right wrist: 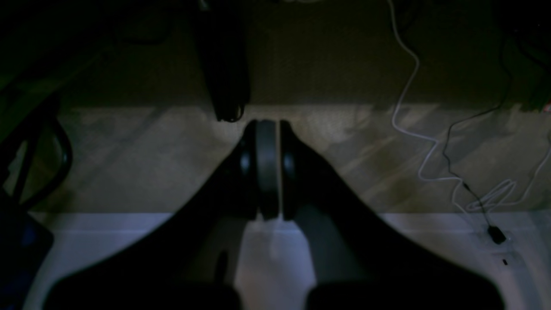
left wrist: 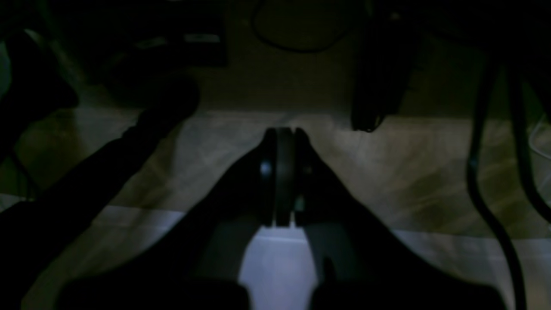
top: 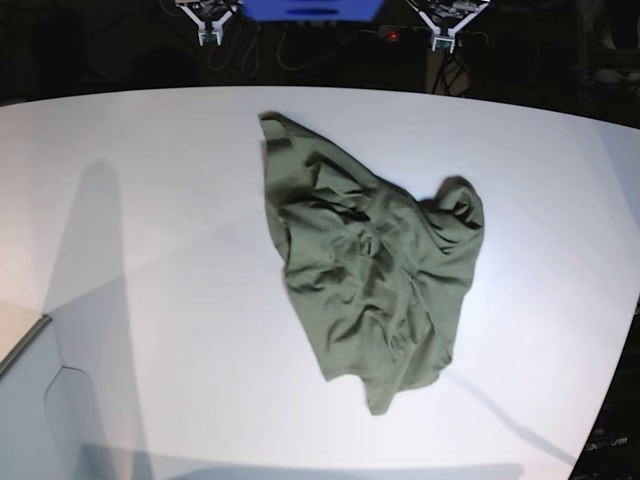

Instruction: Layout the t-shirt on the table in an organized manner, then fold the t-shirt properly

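The olive-green t-shirt [top: 368, 262] lies crumpled in a bunched heap near the middle of the white table [top: 150, 200]. Its cloth is wrinkled and folded over itself, and I cannot make out the sleeves or collar. Both arms stay back at the far edge, well away from the shirt. My left gripper [left wrist: 282, 131] is shut with nothing in it and shows at the top right of the base view [top: 441, 40]. My right gripper [right wrist: 269, 122] is likewise shut and empty, at the top left of the base view [top: 208, 36]. Both wrist views are dark and show only the table edge and the floor.
White and black cables [right wrist: 413, 129] trail over the floor beyond the table edge [right wrist: 107, 234]. A dark post [right wrist: 226, 64] stands there, and black cables [left wrist: 475, 172] hang nearby. A blue object [top: 310, 8] sits between the arm bases. A grey panel [top: 40, 400] lies at the front left.
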`<state>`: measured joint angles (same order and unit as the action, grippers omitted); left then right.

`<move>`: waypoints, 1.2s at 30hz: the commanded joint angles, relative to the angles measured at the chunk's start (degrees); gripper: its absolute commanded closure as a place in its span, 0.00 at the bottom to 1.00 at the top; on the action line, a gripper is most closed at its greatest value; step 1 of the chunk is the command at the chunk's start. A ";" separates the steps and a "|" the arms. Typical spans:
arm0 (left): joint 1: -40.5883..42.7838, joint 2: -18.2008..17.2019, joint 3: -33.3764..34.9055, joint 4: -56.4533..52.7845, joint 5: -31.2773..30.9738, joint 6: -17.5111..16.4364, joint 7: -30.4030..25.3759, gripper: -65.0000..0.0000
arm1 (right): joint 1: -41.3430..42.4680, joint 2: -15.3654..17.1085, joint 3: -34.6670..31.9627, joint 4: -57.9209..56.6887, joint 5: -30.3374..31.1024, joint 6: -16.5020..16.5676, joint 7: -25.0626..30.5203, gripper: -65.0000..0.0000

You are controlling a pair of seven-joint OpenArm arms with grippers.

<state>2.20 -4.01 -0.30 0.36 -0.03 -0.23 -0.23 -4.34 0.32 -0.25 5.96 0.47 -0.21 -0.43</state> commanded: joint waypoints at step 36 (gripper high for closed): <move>27.39 -4.47 -0.10 50.41 -0.10 -0.17 0.45 1.00 | -16.63 0.96 -0.14 27.93 0.01 0.78 -0.06 1.00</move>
<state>28.64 -8.36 -0.34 50.43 -0.19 -0.16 0.99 -20.53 1.13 -0.40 34.06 0.43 -0.12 -0.86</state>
